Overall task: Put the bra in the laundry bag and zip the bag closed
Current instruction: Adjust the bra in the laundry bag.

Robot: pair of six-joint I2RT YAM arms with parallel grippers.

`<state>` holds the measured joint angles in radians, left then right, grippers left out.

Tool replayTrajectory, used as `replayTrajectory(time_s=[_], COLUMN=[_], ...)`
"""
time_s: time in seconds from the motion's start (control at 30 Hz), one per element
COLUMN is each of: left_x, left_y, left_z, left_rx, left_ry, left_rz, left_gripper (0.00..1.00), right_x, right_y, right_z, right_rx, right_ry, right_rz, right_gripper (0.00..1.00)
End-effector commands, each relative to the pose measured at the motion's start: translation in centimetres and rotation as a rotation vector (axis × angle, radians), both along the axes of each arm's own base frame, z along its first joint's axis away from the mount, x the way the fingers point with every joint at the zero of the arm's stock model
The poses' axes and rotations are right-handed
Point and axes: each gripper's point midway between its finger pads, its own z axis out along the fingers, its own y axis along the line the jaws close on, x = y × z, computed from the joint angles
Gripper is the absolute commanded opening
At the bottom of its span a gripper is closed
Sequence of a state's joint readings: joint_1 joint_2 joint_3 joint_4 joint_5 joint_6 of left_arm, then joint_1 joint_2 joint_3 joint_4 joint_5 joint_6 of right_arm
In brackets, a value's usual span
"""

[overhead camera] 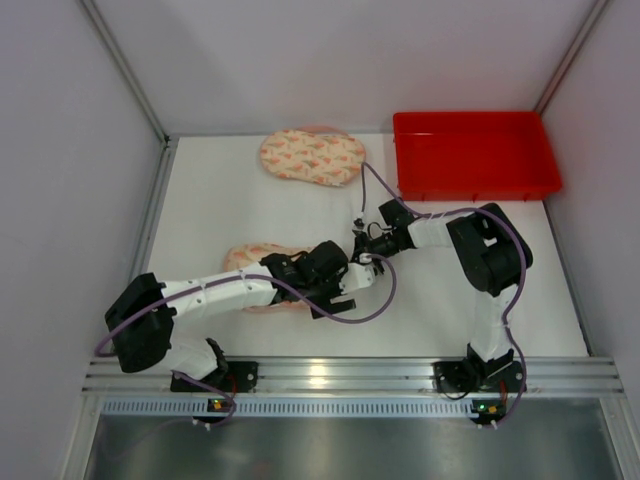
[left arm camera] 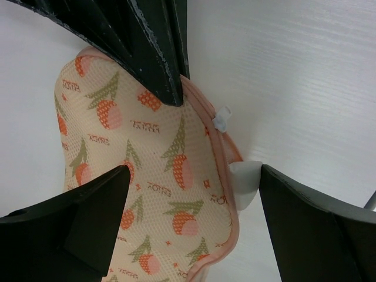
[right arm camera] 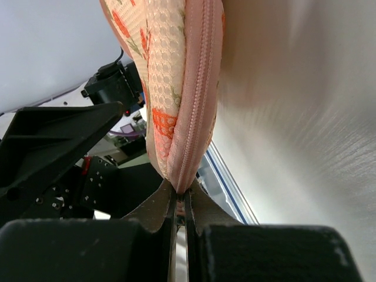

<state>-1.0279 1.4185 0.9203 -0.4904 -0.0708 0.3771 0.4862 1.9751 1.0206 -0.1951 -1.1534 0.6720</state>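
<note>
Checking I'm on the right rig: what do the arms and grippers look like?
The left arm and right arm have white links between bulky black joints; a purple cable loops along each. The left gripper and right gripper have black wedge-shaped fingers with scuffed pale edges.

The left arm (overhead camera: pixel 215 290) lies low, stretched rightward from its base, the forearm nearly level. Its claw (overhead camera: pixel 340 283) stands wide, the two fingers (left arm camera: pixel 88 211) well apart and closed on nothing. The right arm (overhead camera: pixel 487 270) rises from its base, folds sharply at the elbow and reaches leftward, so its claw (overhead camera: pixel 362 243) sits just beside the left one. Its jaws are pressed tight together, pinching the zipper edge of the laundry bag (right arm camera: pixel 176 88).
</note>
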Motion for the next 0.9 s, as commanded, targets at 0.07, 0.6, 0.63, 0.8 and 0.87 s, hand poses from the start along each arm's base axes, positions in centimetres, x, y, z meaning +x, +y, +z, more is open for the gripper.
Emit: replayTrajectory(time_s=[0.07,0.6,0.63,0.8,0.87], left_x=[1.9,2.3,1.9,1.1,1.2], left_y=[-0.1,0.1,-0.2,-0.2,-0.2], left_z=[1.4,2.8,3.0,3.0,3.0], left_rx=[-0.008,-0.055,-0.071,-0.078,-0.080], left_ry=[-0.072,-0.065,-0.048,-0.018,-0.016], left_rz=[0.032,0.011,-0.006,-0.021,-0.016], left_gripper=[0.95,0.95,0.95,0.97,0.96], right_x=[-0.5,-0.7,-0.7,-0.6,-0.6], right_y=[0.1,0.0,0.0,0.0,0.0], right_z=[0.0,-0.1,-0.1,-0.3,-0.2], right_rx=[0.023,0.021,0.021,0.018,0.019], right_ry=[-0.008,-0.020,-0.018,-0.016,-0.019], right_rz=[0.032,0.042,0.042,0.041,0.041], right_gripper=[0.00,0.00,0.00,0.00,0.00])
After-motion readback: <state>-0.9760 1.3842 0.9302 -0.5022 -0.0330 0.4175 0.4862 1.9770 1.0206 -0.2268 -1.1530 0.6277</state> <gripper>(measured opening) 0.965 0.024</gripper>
